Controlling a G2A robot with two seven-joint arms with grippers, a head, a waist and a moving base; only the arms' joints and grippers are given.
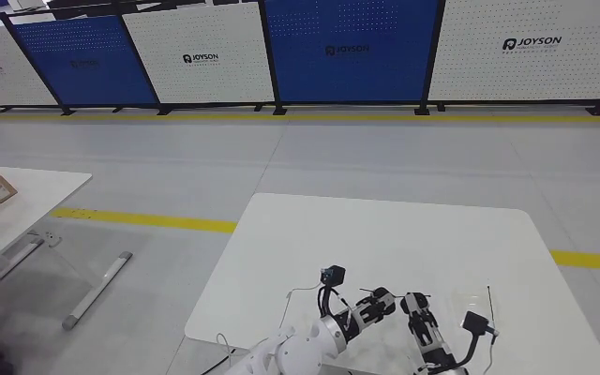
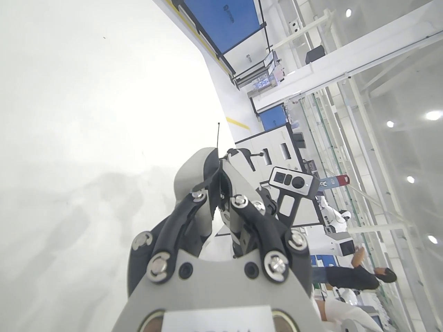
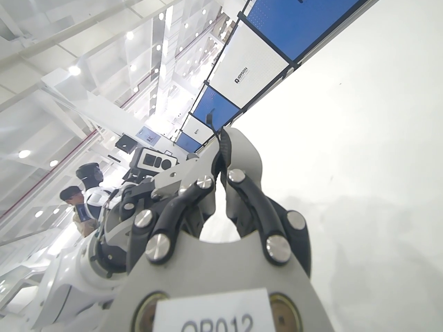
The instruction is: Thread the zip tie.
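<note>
My left gripper (image 2: 219, 160) is shut on a thin black zip tie (image 2: 218, 136), whose narrow tail pokes straight out past the fingertips. My right gripper (image 3: 221, 146) is shut on a black zip tie (image 3: 214, 128) too, with a thicker end sticking out beyond its pads. I cannot tell whether both hold the same tie. In the top view the left gripper (image 1: 386, 299) and the right gripper (image 1: 412, 302) hover side by side, a small gap apart, above the white table (image 1: 375, 234) near its front edge.
A clear plastic bag (image 1: 472, 306) with a thin black strip (image 1: 488, 296) at its side lies on the table to the right of the arms. Another white table (image 1: 37, 192) stands off to the far left. Blue and white panels (image 1: 347, 47) line the back.
</note>
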